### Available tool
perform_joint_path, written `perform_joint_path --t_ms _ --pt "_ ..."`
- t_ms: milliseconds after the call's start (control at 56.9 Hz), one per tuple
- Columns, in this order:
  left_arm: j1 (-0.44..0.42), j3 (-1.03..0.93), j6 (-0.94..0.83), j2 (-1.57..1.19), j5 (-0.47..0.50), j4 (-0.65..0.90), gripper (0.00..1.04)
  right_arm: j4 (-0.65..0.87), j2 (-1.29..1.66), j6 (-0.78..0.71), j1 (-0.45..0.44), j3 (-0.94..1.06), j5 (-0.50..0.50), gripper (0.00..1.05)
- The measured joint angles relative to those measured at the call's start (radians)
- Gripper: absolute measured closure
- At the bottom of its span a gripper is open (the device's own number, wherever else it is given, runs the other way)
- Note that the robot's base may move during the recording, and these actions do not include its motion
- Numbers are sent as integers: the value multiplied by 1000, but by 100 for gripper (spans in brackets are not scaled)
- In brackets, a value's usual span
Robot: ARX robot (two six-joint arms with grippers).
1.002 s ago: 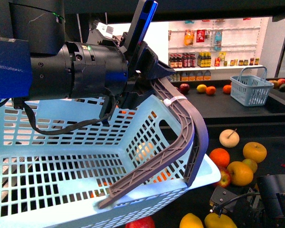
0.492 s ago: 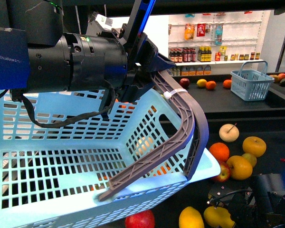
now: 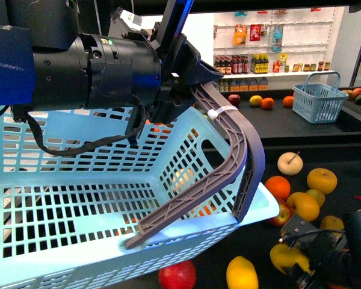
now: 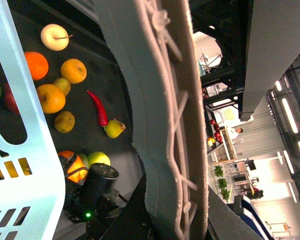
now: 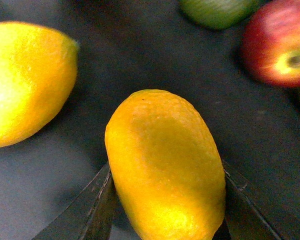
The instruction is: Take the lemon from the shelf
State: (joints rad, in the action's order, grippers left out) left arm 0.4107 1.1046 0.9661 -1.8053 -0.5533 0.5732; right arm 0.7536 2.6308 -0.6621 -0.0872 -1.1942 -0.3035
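Observation:
My right gripper (image 3: 301, 268) is shut on the lemon (image 3: 287, 256), a bright yellow oval, low at the front right of the black shelf tray (image 3: 343, 156). In the right wrist view the lemon (image 5: 165, 165) sits between both fingers of the gripper (image 5: 165, 200), a little above the dark tray (image 5: 155, 55). A second lemon (image 3: 242, 272) lies to its left, also in the right wrist view (image 5: 25, 80). My left gripper (image 3: 180, 78) is shut on the grey basket handle (image 3: 228, 156) and holds the light blue basket (image 3: 78, 198) up; the handle fills the left wrist view (image 4: 165, 125).
Oranges (image 3: 278, 187), golden apples (image 3: 322, 180), a pale cream fruit (image 3: 290, 163) and a red apple (image 3: 177, 276) lie on the tray around the lemon. A red chili (image 4: 100, 110) lies further along. A small blue basket (image 3: 316, 99) stands on the back tier. Bottle racks (image 3: 259, 60) are behind.
The right gripper has risen and moved right with the lemon in it, away from the second lemon. The basket in the left gripper has barely shifted.

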Motion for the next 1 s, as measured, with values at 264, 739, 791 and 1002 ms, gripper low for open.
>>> perform_joint_path --t_ms 264,739,791,1002 --pt "0 0 0 0 0 0 95 86 -347 37 -145 285 -17 52" --pt "0 0 0 0 0 0 95 -105 -966 275 28 558 -128 53" --pt "0 0 0 0 0 0 95 -109 -981 313 74 558 -119 53" --pt "0 0 0 0 0 0 95 -98 -970 411 225 558 -49 53"
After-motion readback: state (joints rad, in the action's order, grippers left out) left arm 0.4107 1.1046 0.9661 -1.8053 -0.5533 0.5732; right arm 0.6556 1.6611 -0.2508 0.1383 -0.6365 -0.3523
